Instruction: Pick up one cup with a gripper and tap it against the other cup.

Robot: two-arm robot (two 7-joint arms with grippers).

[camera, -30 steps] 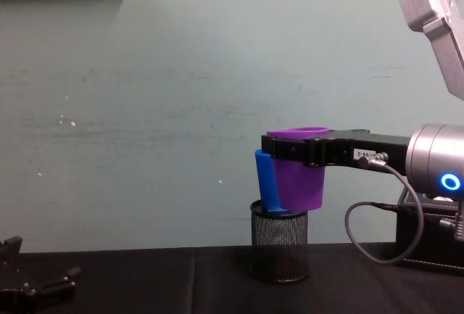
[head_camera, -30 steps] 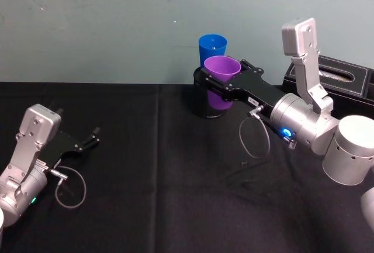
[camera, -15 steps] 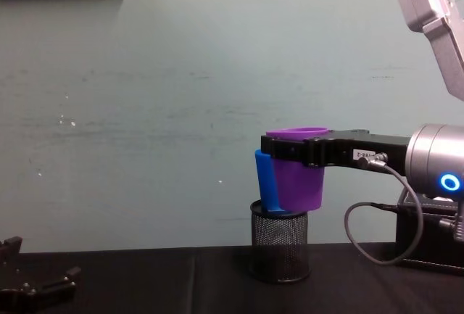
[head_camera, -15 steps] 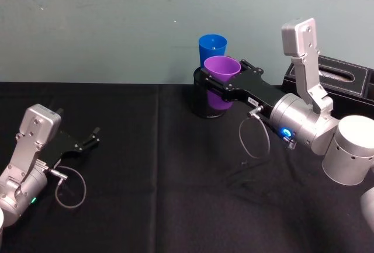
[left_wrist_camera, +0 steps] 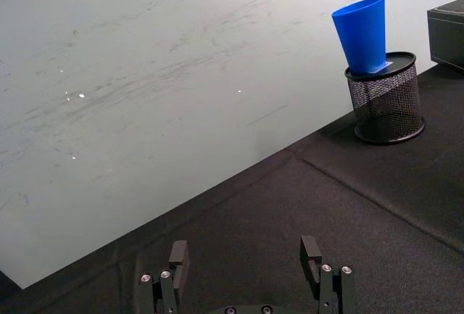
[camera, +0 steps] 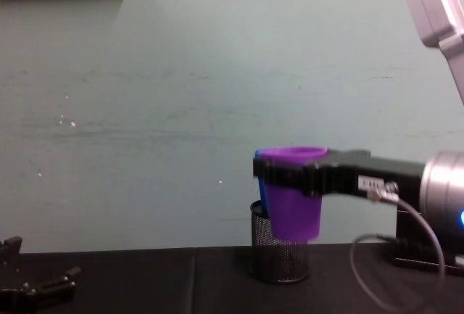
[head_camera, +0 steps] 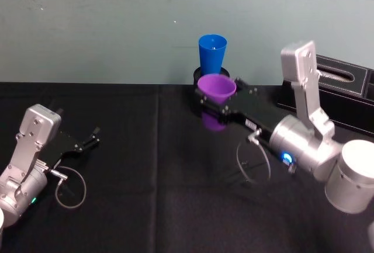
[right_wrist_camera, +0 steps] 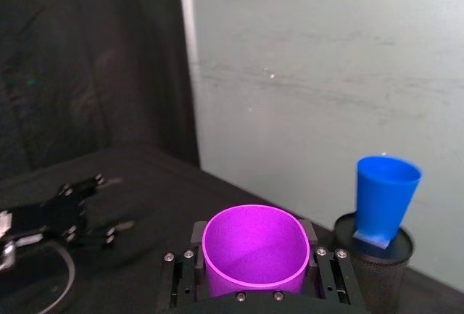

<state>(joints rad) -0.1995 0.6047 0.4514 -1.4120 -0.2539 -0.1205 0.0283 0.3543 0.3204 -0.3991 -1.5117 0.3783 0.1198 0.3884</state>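
The left gripper [head_camera: 92, 135] lies idle on the black table [head_camera: 146, 206], jaws apart and empty. The blue cup [head_camera: 211, 51] stands on the mesh holder [left_wrist_camera: 383, 104]. The right gripper [head_camera: 215, 102], clamped on the purple cup [head_camera: 216, 88], has drawn back and lower, so the tap looks done.

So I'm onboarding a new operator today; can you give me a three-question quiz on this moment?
1. True or false: the right gripper holds the purple cup.
2. The blue cup stands on: A) a mesh holder, B) a black box, C) the cloth.
3. Fill in: the left gripper is ____ near the tabletop.

Key: 1 true; 2 A; 3 open.
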